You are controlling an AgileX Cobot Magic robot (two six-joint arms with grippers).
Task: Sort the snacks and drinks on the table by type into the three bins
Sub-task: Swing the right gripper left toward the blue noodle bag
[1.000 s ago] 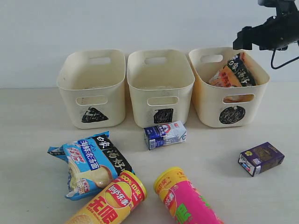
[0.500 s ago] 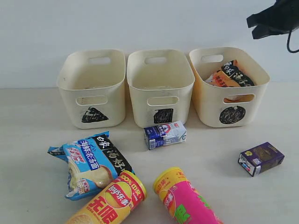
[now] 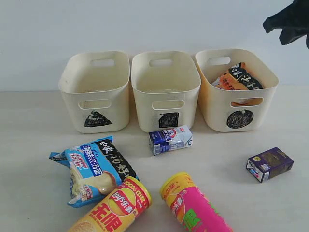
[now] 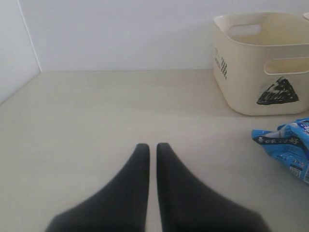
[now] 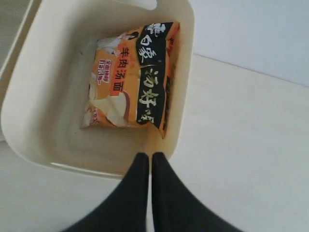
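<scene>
Three cream bins stand in a row: triangle bin (image 3: 95, 84), square bin (image 3: 165, 87), circle bin (image 3: 236, 92). The orange packet (image 3: 240, 77) lies inside the circle bin (image 5: 43, 140), where the right wrist view shows the packet (image 5: 130, 77) flat on the bottom. On the table lie the blue packet (image 3: 91, 169), the yellow-red tube (image 3: 113, 210), the pink-green tube (image 3: 193, 208), the blue-and-white carton (image 3: 170, 139) and the purple carton (image 3: 269, 164). My right gripper (image 5: 150, 154) is shut and empty, raised high above the circle bin at the upper right (image 3: 289, 19). My left gripper (image 4: 149, 145) is shut over bare table, apart from the triangle bin (image 4: 260, 63) and the blue packet (image 4: 289, 147).
A pale wall runs behind the bins. The tabletop (image 3: 38, 125) is light beige. In the left wrist view a wall corner (image 4: 29, 48) shows beyond the table's far side.
My right gripper has shut and risen up and to the right, away from the circle bin. The orange packet has settled lower in that bin. The left arm has not moved.
</scene>
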